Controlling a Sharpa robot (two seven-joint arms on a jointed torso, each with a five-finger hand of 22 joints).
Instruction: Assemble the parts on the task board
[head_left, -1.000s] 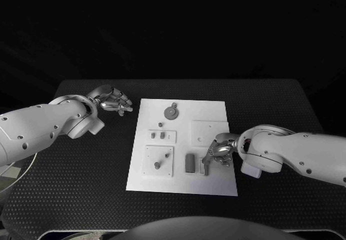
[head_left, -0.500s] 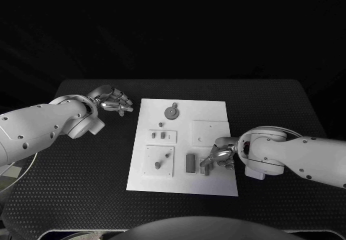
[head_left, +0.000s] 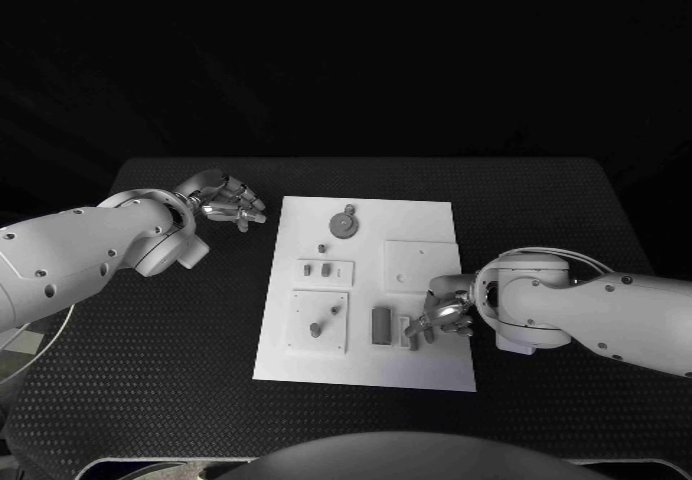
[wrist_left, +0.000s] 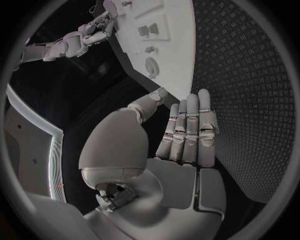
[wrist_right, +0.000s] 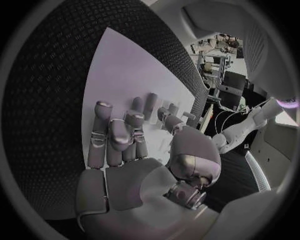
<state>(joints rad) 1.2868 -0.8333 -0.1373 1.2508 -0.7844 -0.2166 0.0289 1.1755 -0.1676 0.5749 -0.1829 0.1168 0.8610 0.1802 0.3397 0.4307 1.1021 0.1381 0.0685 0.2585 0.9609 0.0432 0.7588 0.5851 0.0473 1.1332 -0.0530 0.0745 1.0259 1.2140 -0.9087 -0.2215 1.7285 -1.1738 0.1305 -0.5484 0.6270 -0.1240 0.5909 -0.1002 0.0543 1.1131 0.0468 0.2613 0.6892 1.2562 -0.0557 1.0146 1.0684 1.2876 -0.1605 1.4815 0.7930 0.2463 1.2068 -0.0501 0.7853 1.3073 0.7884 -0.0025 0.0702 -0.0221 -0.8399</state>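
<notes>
The black counter (head_left: 577, 220) carries the white task board (head_left: 418, 355) at its middle. The left hand (head_left: 224, 203) hovers off the board's far left corner, fingers (wrist_left: 187, 125) straight, together, holding nothing. The right hand (head_left: 444, 315) lies over the board's near right part, fingers curled beside small grey parts (head_left: 381, 325); whether it grips one I cannot tell.

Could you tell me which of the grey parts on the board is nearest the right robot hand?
The small upright part at the board's near right, right by the right robot hand's fingertips; the long bar lies just to its left.
</notes>
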